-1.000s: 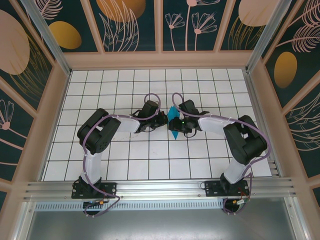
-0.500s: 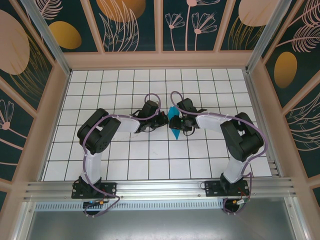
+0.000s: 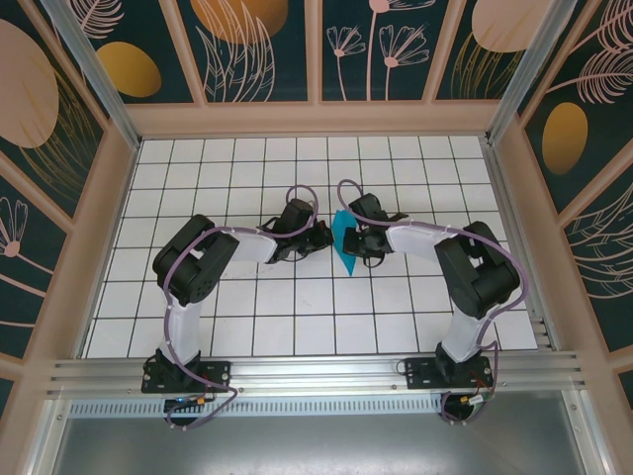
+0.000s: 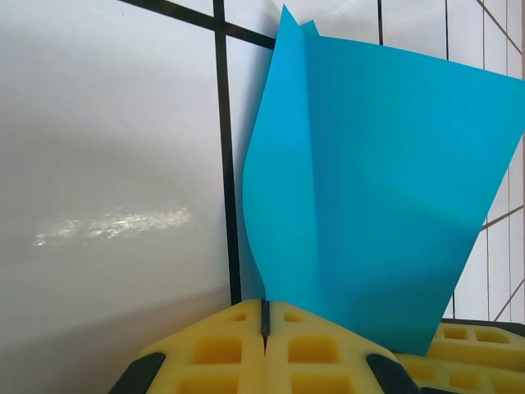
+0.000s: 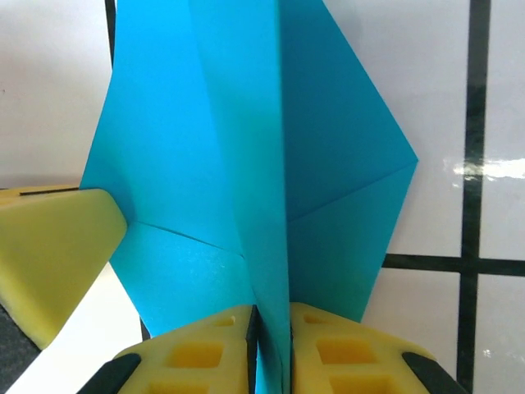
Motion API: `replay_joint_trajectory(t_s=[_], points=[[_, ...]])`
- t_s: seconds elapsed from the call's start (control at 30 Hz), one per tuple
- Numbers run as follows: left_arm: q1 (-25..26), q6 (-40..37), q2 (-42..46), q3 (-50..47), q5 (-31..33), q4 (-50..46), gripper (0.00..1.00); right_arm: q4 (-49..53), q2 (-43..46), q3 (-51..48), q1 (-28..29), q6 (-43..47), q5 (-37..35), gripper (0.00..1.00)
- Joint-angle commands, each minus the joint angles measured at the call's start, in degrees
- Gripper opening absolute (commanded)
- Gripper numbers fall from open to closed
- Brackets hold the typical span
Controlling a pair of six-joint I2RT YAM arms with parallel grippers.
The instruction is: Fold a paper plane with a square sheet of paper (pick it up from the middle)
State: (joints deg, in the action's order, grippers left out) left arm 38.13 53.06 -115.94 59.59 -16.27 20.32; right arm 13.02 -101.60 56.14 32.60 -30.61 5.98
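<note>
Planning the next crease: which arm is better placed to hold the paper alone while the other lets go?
Probably right: the right gripper pinches the paper on its central fold, flaps either side; the left gripper clamps near one edge.

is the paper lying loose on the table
No, the paper is pinched between the shut pads of the left gripper.
</note>
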Motion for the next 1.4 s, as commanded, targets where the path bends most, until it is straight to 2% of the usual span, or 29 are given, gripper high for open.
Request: replay_joint_trajectory(t_s=[0.0,0.2,0.47,0.67,0.93,1.13,1.37], points=[[-0.6,0.0,1.5,0.6,-0.2,-1.1,0.07,1.9,-1.6,2.0,0.5,-0.2,-0.7,0.18],[-1.9,-0.1,6.6,-0.6,4.5,-4.2,0.3,4.1,-0.6,2.7,0.5,1.0,-5.1,0.09],[-2.7,-0.1,11.6,-0.9,18.8,-15.0,0.61,9.0,-0.8,6.4,0.7,5.3,-13.0,0.09],[-3.0,1.1,12.6,-1.6,24.6,-18.0,0.81,9.9,-3.6,8.8,0.8,5.5,-14.7,0.1],[-3.2,1.2,13.5,-1.9,26.3,-18.7,0.93,9.2,-6.1,10.3,1.1,3.9,-13.2,0.17],[-3.2,1.2,13.1,-1.9,26.2,-18.6,0.98,8.4,-7.0,10.1,1.3,1.9,-13.8,0.17],[-3.3,1.4,13.5,-1.8,27.0,-19.3,0.98,6.8,-8.4,7.9,2.0,-1.0,-16.6,0.14]])
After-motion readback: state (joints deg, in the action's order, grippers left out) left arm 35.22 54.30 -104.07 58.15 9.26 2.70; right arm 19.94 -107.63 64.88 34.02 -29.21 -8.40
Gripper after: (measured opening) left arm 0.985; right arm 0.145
